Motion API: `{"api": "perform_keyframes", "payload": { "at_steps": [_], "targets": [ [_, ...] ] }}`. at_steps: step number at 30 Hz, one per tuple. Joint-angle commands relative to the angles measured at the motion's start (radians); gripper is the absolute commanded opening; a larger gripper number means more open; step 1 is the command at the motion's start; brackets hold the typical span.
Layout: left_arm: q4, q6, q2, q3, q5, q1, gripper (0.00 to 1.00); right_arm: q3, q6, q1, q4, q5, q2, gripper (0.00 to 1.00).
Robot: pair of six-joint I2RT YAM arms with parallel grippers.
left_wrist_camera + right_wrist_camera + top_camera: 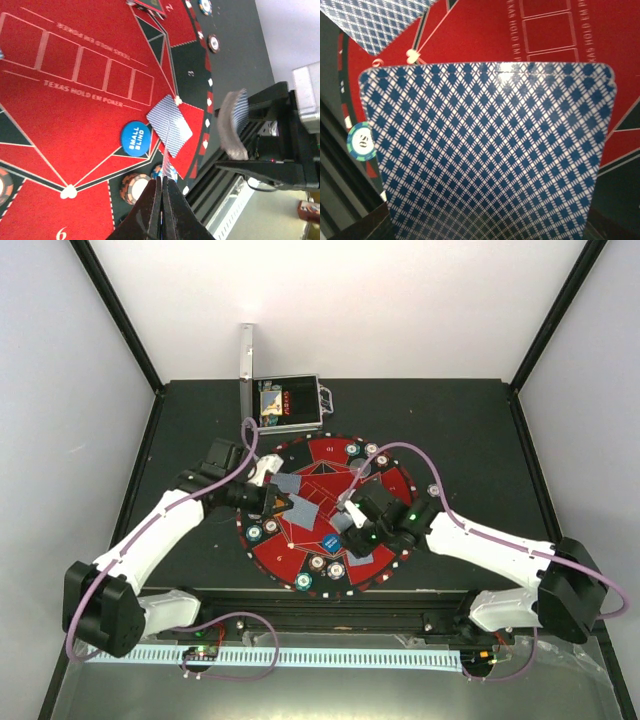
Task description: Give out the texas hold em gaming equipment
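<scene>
My left gripper [162,179] is shut on one playing card [168,152], seen edge-on above the mat [75,125]. From above, this gripper [278,503] hovers over the mat's left half. My right gripper [352,512] is shut on a bent stack of blue-backed cards [485,150] that fills its wrist view and hides the fingertips. The same stack [232,127] shows curved in the left wrist view. One card [172,122] lies flat beside the blue "small blind" disc [135,138]. Striped chips [134,187] sit at the mat's rim.
The round red-and-black mat [320,465] lies mid-table with chips [316,564] spaced around its edge and more cards [288,483] on it. An open silver case [285,402] stands behind the mat. A green chip [360,141] sits at the rim.
</scene>
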Motion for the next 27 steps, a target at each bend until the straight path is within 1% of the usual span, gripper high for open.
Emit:
{"api": "perform_keyframes", "payload": {
  "at_steps": [1,3,6,9,10,13,16,22,27],
  "targets": [
    [0.116,-0.112,-0.062,-0.044,-0.042,0.043,0.02,0.003,0.037,-0.044,-0.012,0.058,-0.042,0.59],
    [0.233,-0.222,-0.093,-0.089,-0.073,0.047,0.02,0.009,0.05,-0.079,-0.022,0.076,-0.054,0.59],
    [0.489,-0.447,-0.129,-0.188,-0.133,0.039,0.02,0.03,0.066,-0.137,-0.042,0.102,-0.067,0.59],
    [0.652,-0.611,-0.126,-0.239,-0.297,-0.002,0.02,0.056,0.068,-0.202,-0.069,0.131,-0.073,0.59],
    [0.695,-0.655,-0.117,-0.242,-0.377,-0.023,0.02,0.062,0.067,-0.227,-0.074,0.132,-0.077,0.59],
    [0.803,-0.777,-0.04,-0.228,-0.544,-0.109,0.02,0.074,0.06,-0.297,-0.078,0.144,-0.082,0.59],
    [0.899,-0.89,0.083,-0.192,-0.687,-0.176,0.02,0.092,0.048,-0.346,-0.074,0.153,-0.081,0.59],
    [0.894,-0.982,0.3,-0.031,-0.989,-0.299,0.02,0.118,0.046,-0.391,-0.061,0.148,-0.086,0.6],
    [0.854,-1.032,0.431,0.084,-1.15,-0.338,0.02,0.109,0.043,-0.406,-0.044,0.117,-0.088,0.6]
  ]
}}
